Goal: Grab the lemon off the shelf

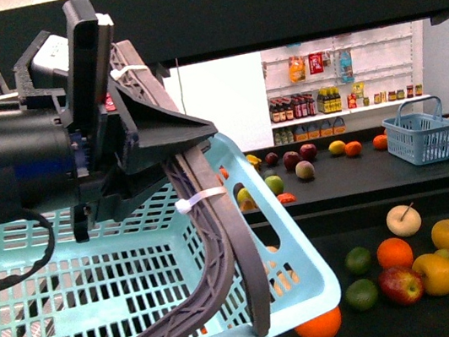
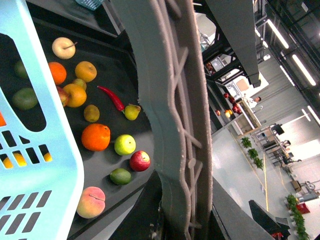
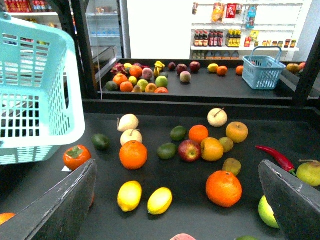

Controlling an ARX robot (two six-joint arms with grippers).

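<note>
Black shelf with two flat tray decks, one behind the other, and a black beam overhead. Both decks carry loose fruit: oranges, apples, green limes, pale pears and a red chilli. A small blue basket stands on the rear deck. Behind it is a white wall with wall shelves of bottles. The left wrist view shows a big hall with strip lights on the ceiling and plants further off.

The lemon lies on the near deck, toward its front edge. It is bright yellow, oval, smooth and glossy, with its long axis pointing roughly into the shelf. A second lemon lies just beside it, slimmer and angled, with a thin gap between the two. An orange sits just behind the first lemon, not touching it. A bigger orange lies well apart on the other side.

The right gripper is spread wide and holds nothing. It hangs above the near deck, and both lemons show between its two fingers.

The left gripper is clenched on the grey handle of a light-blue basket. The basket is lifted and tilted over the near deck. White zip ties are on the handle.
</note>
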